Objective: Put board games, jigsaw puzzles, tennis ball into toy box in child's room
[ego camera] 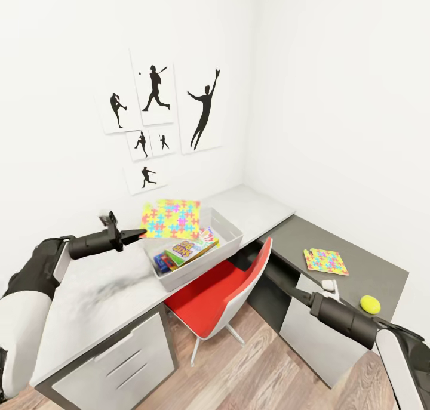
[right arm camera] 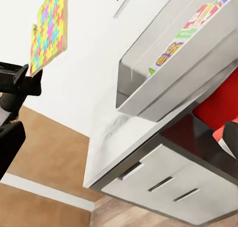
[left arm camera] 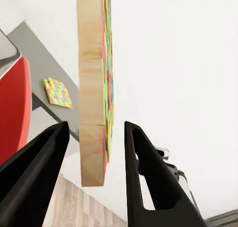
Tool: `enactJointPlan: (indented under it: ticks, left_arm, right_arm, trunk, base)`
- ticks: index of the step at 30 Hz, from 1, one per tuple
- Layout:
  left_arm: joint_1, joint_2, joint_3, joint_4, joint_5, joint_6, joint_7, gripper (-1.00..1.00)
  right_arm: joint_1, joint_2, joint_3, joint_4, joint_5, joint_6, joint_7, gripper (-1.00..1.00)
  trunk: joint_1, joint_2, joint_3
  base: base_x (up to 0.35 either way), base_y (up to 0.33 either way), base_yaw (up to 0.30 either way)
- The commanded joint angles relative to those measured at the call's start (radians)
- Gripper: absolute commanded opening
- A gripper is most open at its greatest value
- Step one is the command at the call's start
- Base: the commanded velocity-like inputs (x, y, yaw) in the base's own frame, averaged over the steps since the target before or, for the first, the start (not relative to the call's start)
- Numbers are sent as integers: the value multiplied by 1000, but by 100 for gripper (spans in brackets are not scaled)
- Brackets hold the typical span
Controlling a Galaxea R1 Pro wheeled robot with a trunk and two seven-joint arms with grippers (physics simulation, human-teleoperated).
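Jigsaw puzzle (ego camera: 171, 218) in mid-air: the left gripper (ego camera: 138, 234) pinches one corner of the board and holds it tilted above the near end of the toy box (ego camera: 230, 241). From the left wrist view, the board (left arm camera: 94, 88) sits edge-on between the two dark fingers (left arm camera: 136, 157), showing a plain wood-coloured side edge and a thin printed face. It looks stiff, flat and light; a corner pinch gives little purchase, so it may swing or slip. Inside the grey toy box lie the board games (ego camera: 190, 249), tilted with a yellow-green cover uppermost. A second jigsaw puzzle (ego camera: 325, 261) and the tennis ball (ego camera: 370, 304) remain on the darker worktop (ego camera: 382, 273) beyond the red chair (ego camera: 221, 296). Whether the right gripper (ego camera: 329, 286), low beside that worktop, is open or closed cannot be told.
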Motion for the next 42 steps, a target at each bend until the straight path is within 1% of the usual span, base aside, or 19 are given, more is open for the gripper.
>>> enactJointPlan:
  ticks: [1, 2, 4, 5, 7, 8, 10, 13, 17, 20, 22, 25, 32, 34, 37, 42]
  left_arm:
    - [-6, -26, 0, -1, 0, 11, 31, -100]
    - [-9, -57, 0, -2, -2, 11, 73, -100]
    - [-11, -85, 1, -3, -2, 11, 122, -100]
    - [-13, -104, 3, -4, -1, 10, 167, -100]
    - [-14, -121, 6, -4, 1, 10, 219, -100]
    - [-14, -125, 6, -3, 2, 10, 231, -100]
    - [-15, -138, 10, -2, 1, 1, 281, -100]
    - [-15, -141, 18, 0, 2, -3, 313, -100]
    - [-15, -145, 65, 0, 3, -6, 393, -100]
    - [-15, -147, 85, 0, 5, -7, 446, -100]
    - [-15, -148, 91, 0, 6, -7, 464, -100]
    - [-15, -148, 95, 0, 6, -7, 478, -100]
    - [-15, -151, 102, 2, 6, -9, 487, -100]
    - [-15, -151, 119, 2, 6, -9, 495, -100]
    - [-15, -158, 144, 2, 6, -9, 536, -100]
    - [-15, -167, 166, 2, 7, -10, 578, -100]
  right_arm:
    - [-1, -1, 0, 0, 5, 5, 3, 100]
    - [-2, -3, 0, 0, 7, 5, 2, 100]
    - [-2, -6, -1, 0, 9, 6, 2, 100]
    - [-2, -9, -2, 0, 10, 7, 2, 100]
    - [-2, -11, -4, 0, 11, 7, 2, 100]
    - [-2, -11, -4, 0, 11, 7, 1, 100]
    - [-2, -10, -5, 1, 12, 5, 0, 100]
    - [-2, -12, -5, 1, 13, 5, -2, 100]
    - [-3, -14, -5, 1, 11, 5, -16, 100]
    - [-2, -14, -5, 1, 12, 5, -20, 100]
    - [-2, -15, -5, 1, 12, 6, -20, 100]
    - [-3, -17, -5, 1, 12, 6, -21, 100]
    - [-3, -18, -5, 0, 13, 6, -21, 100]
    - [-3, -18, -5, 0, 13, 6, -21, 100]
    - [-3, -19, -5, 0, 13, 6, -22, 100]
    - [-4, -18, -5, 0, 14, 6, -22, 100]
  trunk:
    - [1, -2, -2]
    - [1, -2, -2]
    - [1, -2, -2]
    - [1, -2, -2]
    - [1, -2, -2]
    - [1, -2, -2]
    - [1, -2, -2]
    - [1, -2, -2]
    - [1, -2, -2]
    - [1, -2, -2]
    - [1, -2, -2]
    - [1, -2, -2]
    - [1, -2, -2]
    - [1, -2, -2]
    - [1, -2, -2]
    - [1, -2, -1]
  base:
    - [0, 0, 0]
    - [0, 0, 0]
    - [0, 0, 0]
    - [0, 0, 0]
    - [0, 0, 0]
    - [0, 0, 0]
    - [0, -59, 0]
    - [0, -189, 0]
    - [37, -157, 0]
    - [28, -215, 0]
    - [11, -274, 0]
    - [4, -231, 0]
    - [2, -119, 0]
    - [58, -72, 0]
    - [176, 4, 35]
    - [258, 73, 191]
